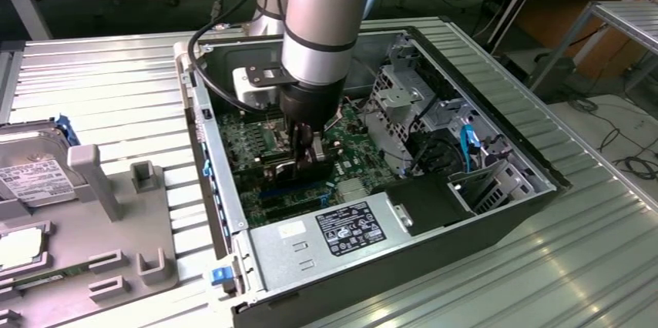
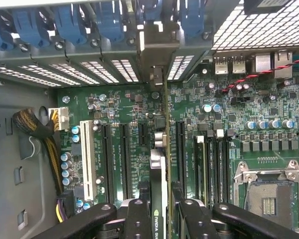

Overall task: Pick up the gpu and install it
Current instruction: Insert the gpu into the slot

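The gpu [image 2: 162,149] stands on edge over the green motherboard [image 2: 124,99]. It is a thin dark card with a green logo near my grip, and its silver end bracket [image 2: 156,47] reaches the case's rear slot openings. My gripper [image 2: 162,211] is opening at the card's upper edge, one black finger [image 2: 137,219] on each side. The card lies along the black expansion slots [image 2: 179,149]; I cannot tell whether it is seated. In the exterior view the gripper [image 1: 308,155] reaches down into the open computer case [image 1: 494,135], with the gpu [image 1: 317,168] between its fingers just above the board.
Blue slot latches [image 2: 65,22] line the case's rear wall. A bare CPU socket [image 2: 266,194] and a yellow-black cable bundle [image 2: 45,139] flank the card. The power supply [image 1: 329,232] and drive cage [image 1: 401,101] crowd the case. A grey parts fixture [image 1: 113,212] holds a hard drive [image 1: 31,170].
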